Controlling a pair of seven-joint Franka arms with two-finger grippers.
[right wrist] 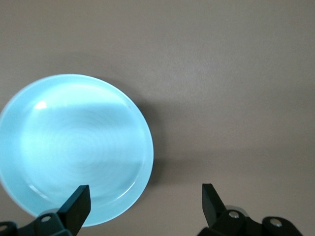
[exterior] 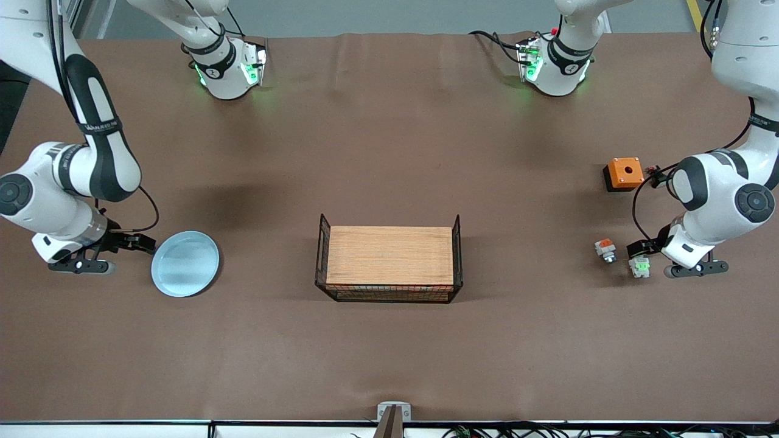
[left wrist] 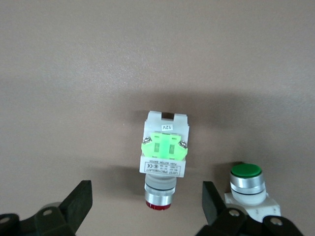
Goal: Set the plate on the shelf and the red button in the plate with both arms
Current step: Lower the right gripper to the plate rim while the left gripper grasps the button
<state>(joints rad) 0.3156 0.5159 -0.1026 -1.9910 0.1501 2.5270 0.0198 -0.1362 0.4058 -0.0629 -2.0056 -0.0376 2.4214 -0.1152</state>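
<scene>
Left wrist view: your spread left gripper (left wrist: 142, 209) straddles the red button (left wrist: 164, 156).
Its long axis runs 12-to-6; right gripper (right wrist: 142, 209), spread, hovers above the plate (right wrist: 74, 147) rim.

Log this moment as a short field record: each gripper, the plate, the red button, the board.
right gripper: open, high above the plate's rim, holding nothing
left gripper: open, over the red button, holding nothing
plate: flat on the table, toward the right arm's end
red button: lying on the table, toward the left arm's end, green tab up
wooden board: bare, in a wire frame at table centre
</scene>
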